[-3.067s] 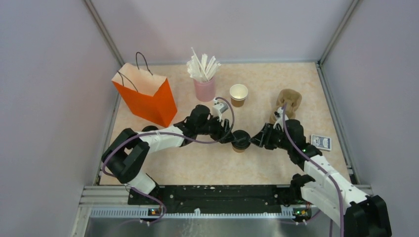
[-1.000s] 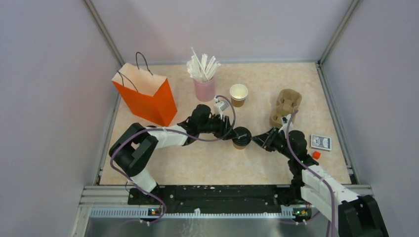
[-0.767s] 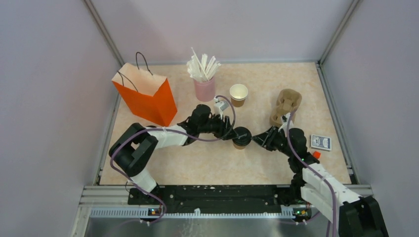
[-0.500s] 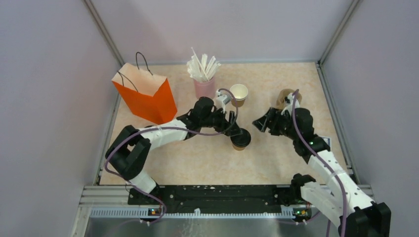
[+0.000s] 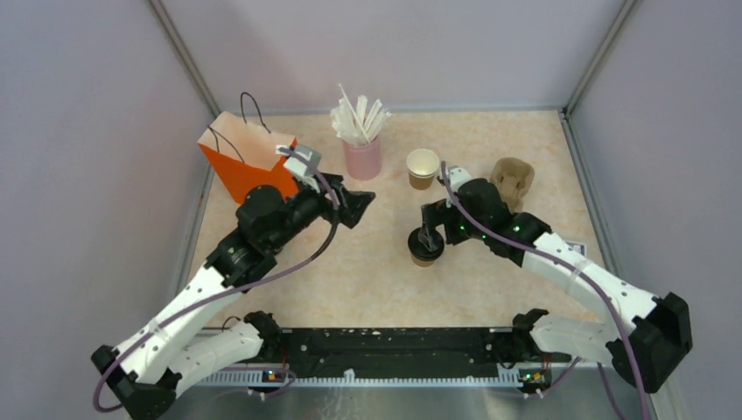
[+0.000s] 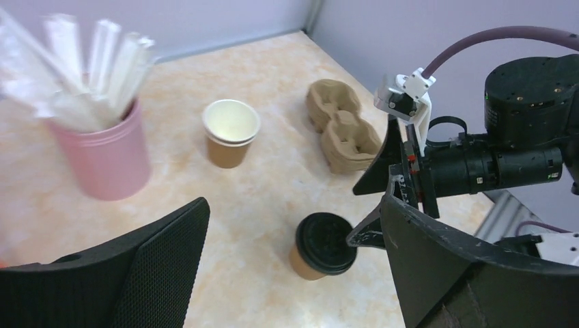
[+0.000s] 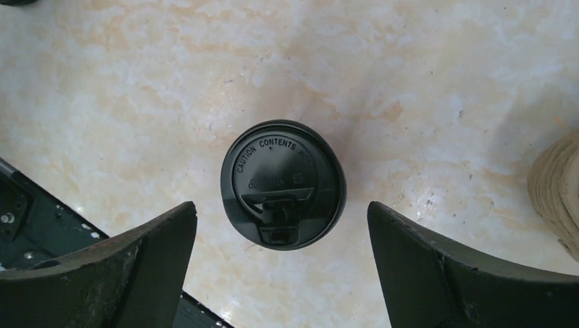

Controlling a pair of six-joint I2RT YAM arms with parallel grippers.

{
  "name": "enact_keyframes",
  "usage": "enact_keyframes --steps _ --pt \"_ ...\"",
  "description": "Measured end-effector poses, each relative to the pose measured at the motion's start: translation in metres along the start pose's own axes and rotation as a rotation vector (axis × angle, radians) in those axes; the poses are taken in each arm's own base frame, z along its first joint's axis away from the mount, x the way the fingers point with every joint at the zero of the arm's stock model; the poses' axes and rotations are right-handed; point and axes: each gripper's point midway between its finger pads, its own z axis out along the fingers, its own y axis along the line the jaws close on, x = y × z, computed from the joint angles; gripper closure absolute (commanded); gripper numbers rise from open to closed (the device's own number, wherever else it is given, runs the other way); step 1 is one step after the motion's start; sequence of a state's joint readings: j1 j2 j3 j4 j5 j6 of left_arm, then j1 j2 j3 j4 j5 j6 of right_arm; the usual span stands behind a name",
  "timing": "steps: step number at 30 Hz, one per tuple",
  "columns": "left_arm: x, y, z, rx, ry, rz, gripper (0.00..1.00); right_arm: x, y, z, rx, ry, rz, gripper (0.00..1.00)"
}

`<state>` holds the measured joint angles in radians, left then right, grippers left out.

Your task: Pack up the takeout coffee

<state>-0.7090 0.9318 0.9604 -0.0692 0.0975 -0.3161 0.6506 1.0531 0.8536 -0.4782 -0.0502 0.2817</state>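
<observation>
One takeout coffee, a brown cup with its black lid (image 5: 426,252) (image 7: 283,183) (image 6: 324,244) on, stands upright mid-table. My right gripper (image 5: 427,230) (image 7: 283,268) hovers straight above it, open, fingers either side of the lid and clear of it. A second brown cup (image 5: 423,166) (image 6: 232,131), lidless with a white inside, stands further back. My left gripper (image 5: 360,206) (image 6: 293,273) is raised left of the lidded cup, open and empty. The orange bag (image 5: 249,162) stands at the back left, partly behind the left arm.
A pink cup of white straws (image 5: 361,150) (image 6: 109,154) stands behind the left gripper. The tan pulp carrier (image 5: 514,179) (image 6: 341,126) (image 7: 556,188) lies at the back right, just beyond the right arm. Walls close in the table on three sides.
Both grippers were at the lidded cup; both have opened and let go. The left arm drew back up and left; the right arm rose and turned down over the cup.
</observation>
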Motion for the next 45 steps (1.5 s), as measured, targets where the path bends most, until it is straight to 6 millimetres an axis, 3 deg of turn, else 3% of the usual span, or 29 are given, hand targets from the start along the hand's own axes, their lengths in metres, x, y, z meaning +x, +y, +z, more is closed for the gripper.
enact_keyframes --steps 4,10,15,24,36,40,45 --pt "-0.001 0.018 -0.042 -0.1 -0.053 0.045 0.01 0.004 0.005 0.013 0.042 0.056 -0.075 0.07" --pt "0.034 0.046 -0.066 -0.214 0.003 0.077 0.01 0.022 0.001 0.032 0.109 0.138 -0.143 0.06" --pt "0.055 0.058 -0.074 -0.265 0.065 0.085 0.01 0.025 0.006 0.038 0.123 0.162 -0.181 0.07" --pt "0.047 0.059 -0.083 -0.281 0.029 0.086 0.01 0.033 0.006 0.047 0.146 0.197 -0.207 0.14" --pt "0.046 0.061 -0.085 -0.293 0.023 0.086 0.01 0.028 0.008 0.047 0.143 0.185 -0.205 0.28" --pt "0.047 0.062 -0.085 -0.297 0.023 0.086 0.01 0.012 0.014 0.036 0.139 0.174 -0.205 0.28" --pt "0.048 0.062 -0.085 -0.298 0.025 0.087 0.01 -0.046 0.029 0.002 0.128 0.041 -0.204 0.28"
